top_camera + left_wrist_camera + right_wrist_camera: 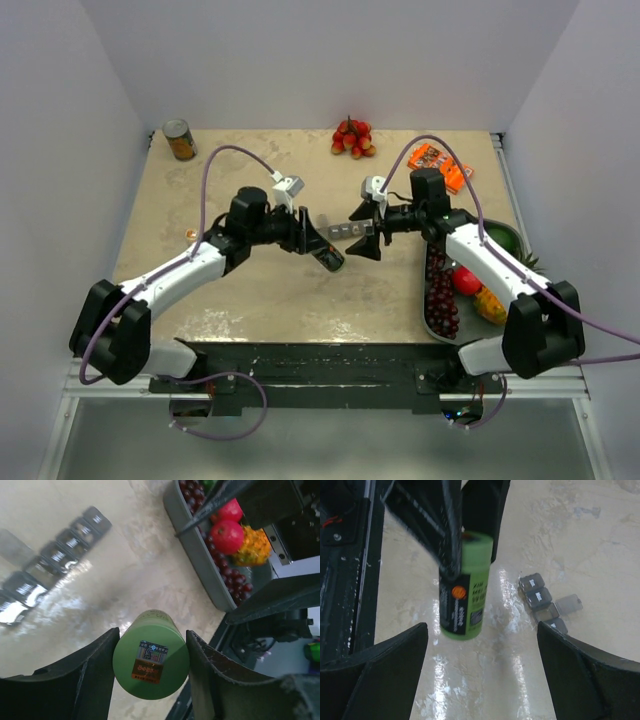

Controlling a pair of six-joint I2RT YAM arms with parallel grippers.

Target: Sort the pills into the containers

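Black fingers [75,685] of the left gripper [151,650] are being pressed against both sides of a green bottle [150,667], which is being clamped between them. The right gripper [482,630] is being held with its jaws spread wide and nothing between them. The containers [345,231], a dark-grey strip, are being borne flat by the table [160,210], between the two grippers, near the bottle.

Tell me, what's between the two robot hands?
The grey pill box lies between the left gripper, holding a green bottle, and the open right gripper, in the top view.
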